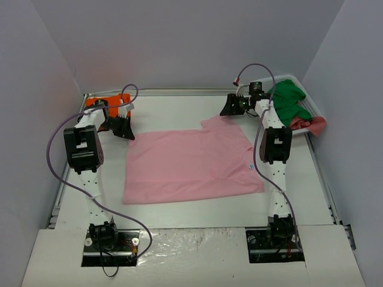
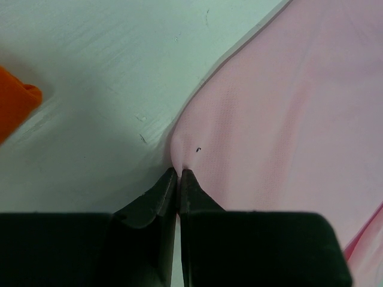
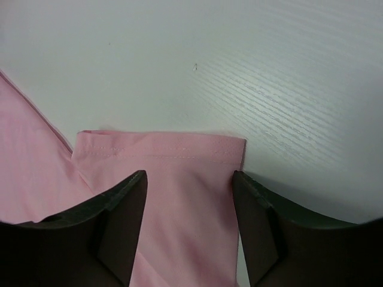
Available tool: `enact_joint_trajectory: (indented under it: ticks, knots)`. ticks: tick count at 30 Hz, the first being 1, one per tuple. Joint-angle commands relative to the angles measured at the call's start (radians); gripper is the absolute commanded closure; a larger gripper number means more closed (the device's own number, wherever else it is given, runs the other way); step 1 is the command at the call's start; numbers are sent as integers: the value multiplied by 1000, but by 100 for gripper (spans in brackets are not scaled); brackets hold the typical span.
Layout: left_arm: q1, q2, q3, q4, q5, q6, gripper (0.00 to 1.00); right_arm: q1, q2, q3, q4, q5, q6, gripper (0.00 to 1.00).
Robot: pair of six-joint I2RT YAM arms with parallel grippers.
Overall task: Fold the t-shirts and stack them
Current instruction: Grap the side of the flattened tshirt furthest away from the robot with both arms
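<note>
Left wrist: left jaws pinched together on pink t-shirt [image 2: 287, 131] edge. Right wrist: right jaws apart, sleeve [image 3: 179, 179] lying between them.

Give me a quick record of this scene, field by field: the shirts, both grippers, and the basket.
pink t-shirt: spread flat mid-table
orange t-shirt: far left corner, partly behind the left arm
left gripper: shut, pinching the pink shirt's edge
right gripper: open, fingers straddling the pink sleeve hem
basket: far right corner, green cloth draped on it
</note>
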Motion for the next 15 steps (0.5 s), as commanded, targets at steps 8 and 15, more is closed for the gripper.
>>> enact_joint_trajectory:
  ticks: [8, 15]
  knots:
    - [18, -31, 3, -62, -32, 40, 98, 24, 109, -36, -99, 74, 10, 60]
    - [18, -22, 5, -63, -31, 36, 98, 26, 125, -21, -99, 117, 4, 74]
